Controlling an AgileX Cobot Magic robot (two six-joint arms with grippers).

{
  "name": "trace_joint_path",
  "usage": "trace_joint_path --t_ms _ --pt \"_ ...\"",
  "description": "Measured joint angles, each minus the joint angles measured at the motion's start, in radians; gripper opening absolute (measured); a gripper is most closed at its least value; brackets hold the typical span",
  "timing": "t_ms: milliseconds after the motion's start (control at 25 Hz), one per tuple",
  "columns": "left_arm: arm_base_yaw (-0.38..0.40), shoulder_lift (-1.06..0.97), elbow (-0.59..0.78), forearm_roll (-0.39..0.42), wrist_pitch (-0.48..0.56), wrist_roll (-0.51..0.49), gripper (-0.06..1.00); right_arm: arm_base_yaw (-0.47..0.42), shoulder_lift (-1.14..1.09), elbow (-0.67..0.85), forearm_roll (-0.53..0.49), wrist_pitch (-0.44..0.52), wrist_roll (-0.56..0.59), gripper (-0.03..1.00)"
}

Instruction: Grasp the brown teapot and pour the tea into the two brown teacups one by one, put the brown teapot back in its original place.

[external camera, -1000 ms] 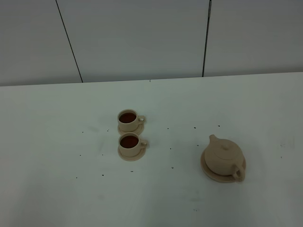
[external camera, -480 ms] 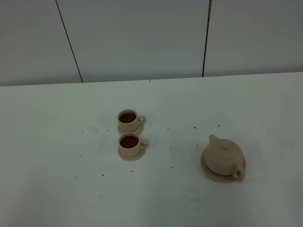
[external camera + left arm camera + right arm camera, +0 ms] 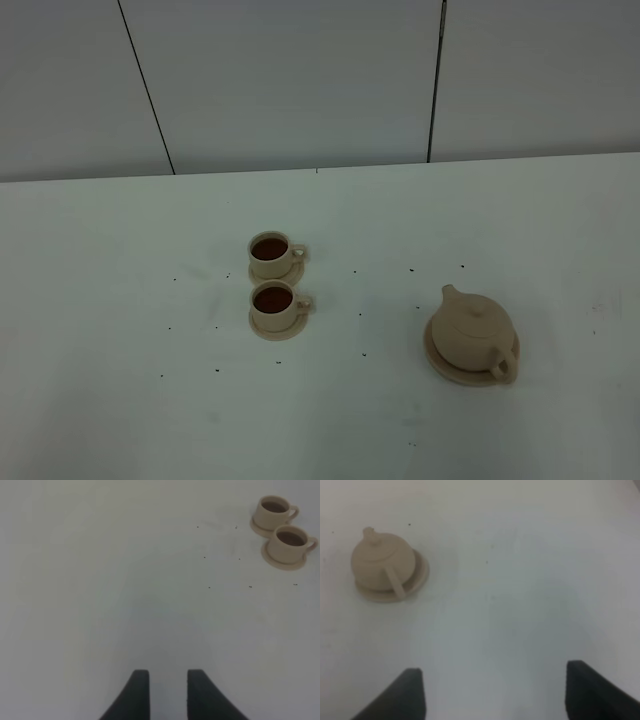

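Note:
The brown teapot [image 3: 472, 333] stands upright on its wide saucer, the original place [image 3: 434, 360], at the right of the table, spout pointing back left. The two brown teacups, far [image 3: 270, 251] and near [image 3: 273, 300], sit on small saucers at the centre, both holding dark tea. Neither arm shows in the exterior high view. The left wrist view shows my left gripper [image 3: 168, 677] with a narrow empty gap, well away from the cups [image 3: 289, 542]. My right gripper [image 3: 495, 680] is wide open and empty, well back from the teapot [image 3: 380, 562].
The white table [image 3: 120, 300] carries small dark specks around the cups and teapot. A grey panelled wall [image 3: 300, 80] rises behind the table's back edge.

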Motion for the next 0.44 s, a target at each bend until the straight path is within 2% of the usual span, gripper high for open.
trace_joint_path --t_ms 440 --pt "0.000 0.000 0.000 0.000 0.000 -0.001 0.26 0.000 0.000 0.000 0.000 0.000 -0.001 0.57"
